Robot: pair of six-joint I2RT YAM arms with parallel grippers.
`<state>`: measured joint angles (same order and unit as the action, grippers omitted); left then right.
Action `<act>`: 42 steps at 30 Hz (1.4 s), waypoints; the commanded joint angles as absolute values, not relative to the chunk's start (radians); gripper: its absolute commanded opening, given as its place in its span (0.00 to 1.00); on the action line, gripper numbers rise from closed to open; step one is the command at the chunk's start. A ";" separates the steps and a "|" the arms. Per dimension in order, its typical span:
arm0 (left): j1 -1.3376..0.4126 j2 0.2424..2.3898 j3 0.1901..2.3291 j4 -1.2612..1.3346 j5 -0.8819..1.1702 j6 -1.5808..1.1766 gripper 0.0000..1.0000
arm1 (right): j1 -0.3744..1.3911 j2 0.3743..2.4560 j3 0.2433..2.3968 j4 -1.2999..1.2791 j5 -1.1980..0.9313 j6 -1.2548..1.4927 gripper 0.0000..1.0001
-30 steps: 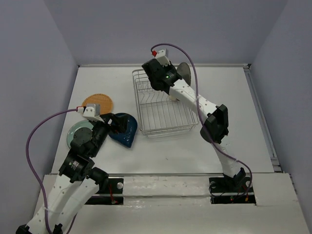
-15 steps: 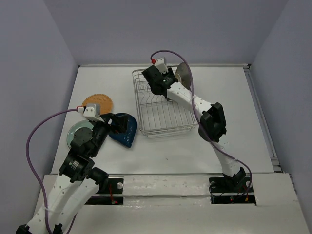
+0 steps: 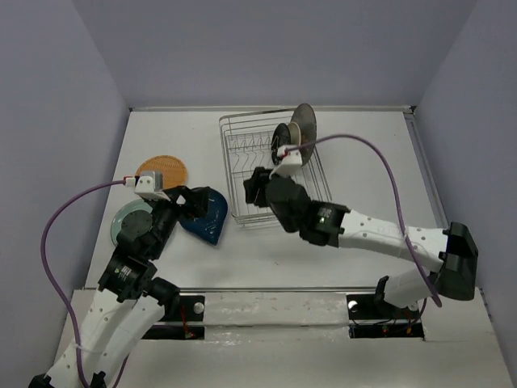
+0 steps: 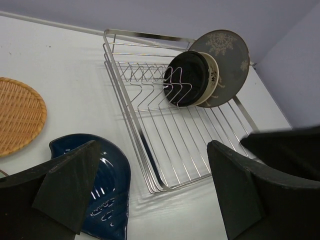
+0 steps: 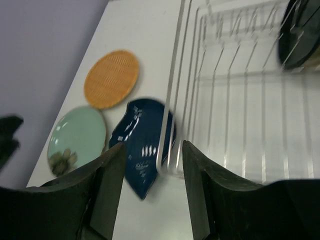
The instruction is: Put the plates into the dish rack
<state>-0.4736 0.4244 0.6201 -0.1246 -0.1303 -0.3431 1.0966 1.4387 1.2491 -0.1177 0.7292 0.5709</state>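
The dish rack stands at the table's middle back. At its far right end the grey deer plate, the cream plate and the black plate stand on edge. The orange plate, teal plate and dark blue plate lie on the table left of it. My left gripper is open and empty above the dark blue plate. My right gripper is open and empty over the rack's near left corner.
The left wrist view shows the rack, its three plates and the orange plate. The right wrist view shows the orange, teal and dark blue plates. Grey walls enclose the table.
My right arm has pulled back from the rack's far end to its near left corner, empty. The three plates stay standing in the rack. My left arm has barely moved.
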 commanded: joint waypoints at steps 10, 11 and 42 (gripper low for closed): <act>-0.457 0.408 0.655 -0.075 -0.206 -0.350 0.99 | 1.502 1.629 0.772 0.469 0.937 1.295 0.40; -0.456 0.408 0.653 -0.075 -0.206 -0.348 0.99 | 1.502 1.658 0.769 0.509 0.916 1.301 0.43; -0.449 0.397 0.649 -0.061 -0.155 -0.347 0.99 | 1.384 2.148 1.032 0.749 0.827 1.261 0.49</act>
